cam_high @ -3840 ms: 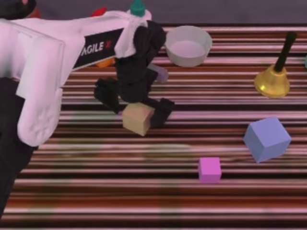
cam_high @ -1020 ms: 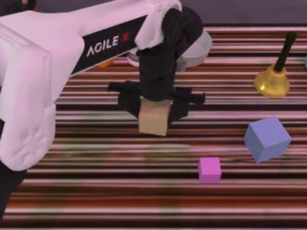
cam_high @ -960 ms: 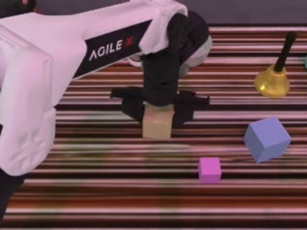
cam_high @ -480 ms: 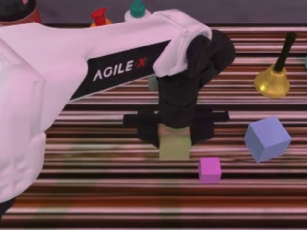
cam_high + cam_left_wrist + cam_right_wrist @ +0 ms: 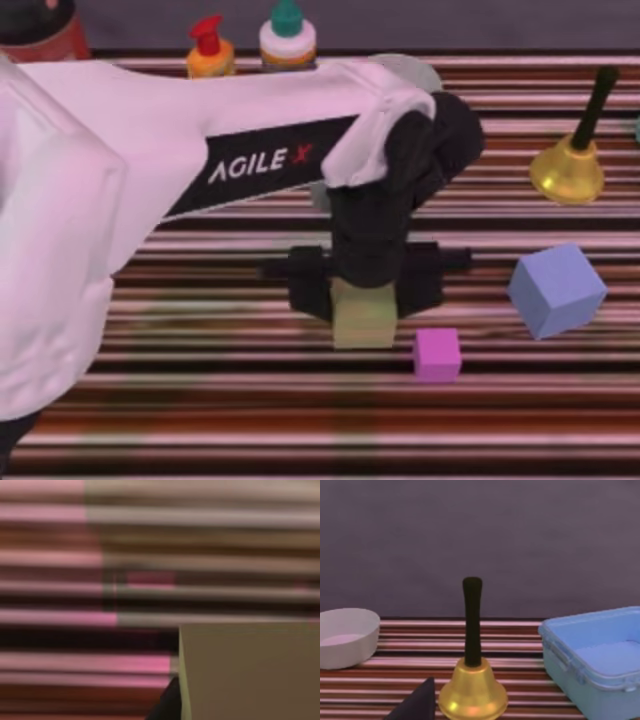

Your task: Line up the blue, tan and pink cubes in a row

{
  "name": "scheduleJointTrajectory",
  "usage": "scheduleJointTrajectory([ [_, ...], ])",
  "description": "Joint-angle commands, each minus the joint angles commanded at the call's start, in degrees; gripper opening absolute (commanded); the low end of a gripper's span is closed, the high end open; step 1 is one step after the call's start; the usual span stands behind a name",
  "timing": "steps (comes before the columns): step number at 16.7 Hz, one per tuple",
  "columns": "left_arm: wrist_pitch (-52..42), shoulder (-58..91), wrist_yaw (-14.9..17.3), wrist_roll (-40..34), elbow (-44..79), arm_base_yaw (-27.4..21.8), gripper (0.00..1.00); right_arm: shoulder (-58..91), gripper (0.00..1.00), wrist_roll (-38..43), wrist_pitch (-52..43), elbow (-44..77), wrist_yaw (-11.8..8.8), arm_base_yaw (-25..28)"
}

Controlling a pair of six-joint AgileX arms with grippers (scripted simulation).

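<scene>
Your left tool (image 5: 364,292) was clamped on the tan cube (image 5: 363,318), a black finger (image 5: 309,285) on each side of it, with the arm reaching in from the left edge of the top view. The cube sat low over the striped worktop (image 5: 200,400), though you couldn't tell from above whether it was actually touching. In the left wrist view the tan cube (image 5: 250,672) filled the near corner with the stripes running behind it.

Just beside the tan cube, on its right and a touch nearer the front edge, was the small pink cube (image 5: 437,355), not touching it. Farther right and slightly back sat the big blue cube (image 5: 556,289), turned at an angle to the stripes and well apart from the other two.

Going back from there, you had a gold bell (image 5: 572,160) with a black handle near the right side, a grey bowl (image 5: 405,70) mostly hidden behind the arm, and two little bottles (image 5: 287,35) at the far edge. The right wrist view showed the same bell (image 5: 472,687), the bowl (image 5: 345,637) and a light blue bin (image 5: 592,655). The right tool wasn't visible from above, so you couldn't tell its state.
</scene>
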Motion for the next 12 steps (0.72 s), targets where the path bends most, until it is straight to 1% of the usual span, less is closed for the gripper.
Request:
scheduleJointTrajectory([
  [4, 7.1, 2.0, 0.2, 0.0, -5.0, -0.2, 0.0, 0.0, 1.0, 0.0, 0.0, 0.0, 0.0, 0.0],
  [8, 7.6, 2.2, 0.2, 0.0, -5.4, -0.2, 0.0, 0.0, 1.0, 0.0, 0.0, 0.0, 0.0, 0.0],
  [12, 7.6, 2.2, 0.2, 0.0, -5.4, -0.2, 0.3, 0.0, 1.0, 0.0, 0.0, 0.0, 0.0, 0.0],
])
